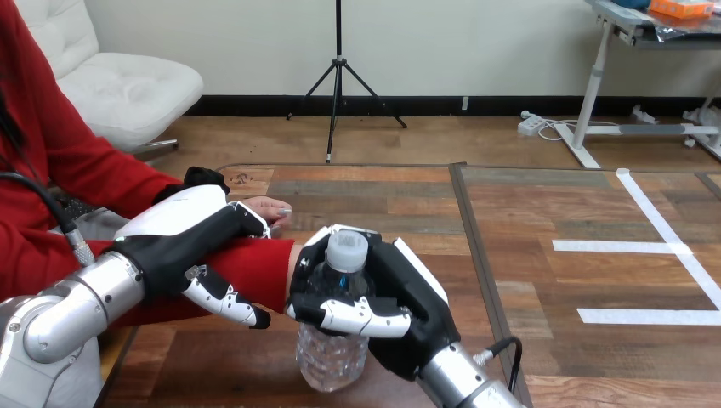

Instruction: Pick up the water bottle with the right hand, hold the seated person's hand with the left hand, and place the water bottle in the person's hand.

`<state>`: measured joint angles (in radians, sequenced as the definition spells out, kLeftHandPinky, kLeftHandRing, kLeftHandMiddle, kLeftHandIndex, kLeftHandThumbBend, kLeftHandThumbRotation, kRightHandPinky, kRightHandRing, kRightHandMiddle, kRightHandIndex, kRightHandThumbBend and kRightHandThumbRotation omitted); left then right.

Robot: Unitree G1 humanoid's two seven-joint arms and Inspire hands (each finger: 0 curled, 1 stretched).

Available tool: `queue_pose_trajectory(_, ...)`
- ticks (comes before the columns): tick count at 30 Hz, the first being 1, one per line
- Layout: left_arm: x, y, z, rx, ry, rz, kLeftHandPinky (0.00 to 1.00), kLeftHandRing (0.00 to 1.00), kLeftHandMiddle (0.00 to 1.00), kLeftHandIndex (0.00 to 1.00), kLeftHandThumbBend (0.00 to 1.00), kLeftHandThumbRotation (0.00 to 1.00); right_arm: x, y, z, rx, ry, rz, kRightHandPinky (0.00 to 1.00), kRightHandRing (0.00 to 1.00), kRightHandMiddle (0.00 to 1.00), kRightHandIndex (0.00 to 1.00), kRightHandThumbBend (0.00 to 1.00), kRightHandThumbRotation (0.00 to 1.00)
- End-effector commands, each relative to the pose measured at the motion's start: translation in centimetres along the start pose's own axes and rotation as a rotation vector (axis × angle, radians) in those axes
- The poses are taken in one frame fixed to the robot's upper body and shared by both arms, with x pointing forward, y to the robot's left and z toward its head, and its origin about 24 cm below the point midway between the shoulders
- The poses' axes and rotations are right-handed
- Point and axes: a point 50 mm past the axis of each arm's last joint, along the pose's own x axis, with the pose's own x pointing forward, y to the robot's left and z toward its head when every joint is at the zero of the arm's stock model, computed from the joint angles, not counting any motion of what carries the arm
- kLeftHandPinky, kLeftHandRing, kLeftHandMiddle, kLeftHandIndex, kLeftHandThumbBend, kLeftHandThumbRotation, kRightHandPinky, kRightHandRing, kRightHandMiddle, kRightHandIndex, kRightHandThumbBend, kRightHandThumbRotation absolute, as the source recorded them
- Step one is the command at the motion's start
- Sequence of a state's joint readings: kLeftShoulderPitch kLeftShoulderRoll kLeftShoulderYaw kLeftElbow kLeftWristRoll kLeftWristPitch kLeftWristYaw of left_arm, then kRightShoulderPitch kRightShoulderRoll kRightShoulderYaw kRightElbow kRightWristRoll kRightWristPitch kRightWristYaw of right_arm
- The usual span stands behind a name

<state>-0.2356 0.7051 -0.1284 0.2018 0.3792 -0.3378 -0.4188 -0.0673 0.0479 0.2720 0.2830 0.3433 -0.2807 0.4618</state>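
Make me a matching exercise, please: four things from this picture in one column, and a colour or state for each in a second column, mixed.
1 water bottle
2 bottle cap
3 left hand
4 table

a wooden
b white
c clear, gripped by the right hand
d curled round the person's forearm

Pairs: 1-c, 2-b, 3-d, 4-a.

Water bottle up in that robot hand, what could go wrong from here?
1. The right hand grips the water bottle near its cap, the clear body hanging below; it might swing or slip.
2. Whether the person's palm is open behind it cannot be told; an early release could drop the bottle onto the table.
3. The left hand is curled round the person's forearm; a sudden pull might tug it.
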Motion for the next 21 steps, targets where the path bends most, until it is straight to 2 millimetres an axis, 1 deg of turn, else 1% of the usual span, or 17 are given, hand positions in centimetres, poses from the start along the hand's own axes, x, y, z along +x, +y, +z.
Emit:
queue_pose_trajectory(1,1.2,3.4,4.9,0.021,-0.262,0.147,0.27,0.33,0.4,0.4,0.89,0.0,4.7,1.8,5.7,-0.039,-0.274,0.105,0.33,0.36,0.4,0.4,0.8,0.0)
queue_pose_trajectory(13,1.2,3.1,4.8,-0.009,-0.242,0.118,0.28,0.33,0.4,0.39,0.91,0.0,5.1,1.6,7.5,-0.101,-0.324,0.117,0.34,0.37,0.4,0.4,0.79,0.0)
queue_pose_trajectory(21,1.3,2.9,4.9,0.011,-0.238,0.1,0.31,0.36,0.42,0.41,0.9,0.0,5.4,1.5,8.9,-0.13,-0.357,0.124,0.32,0.36,0.39,0.39,0.8,0.0)
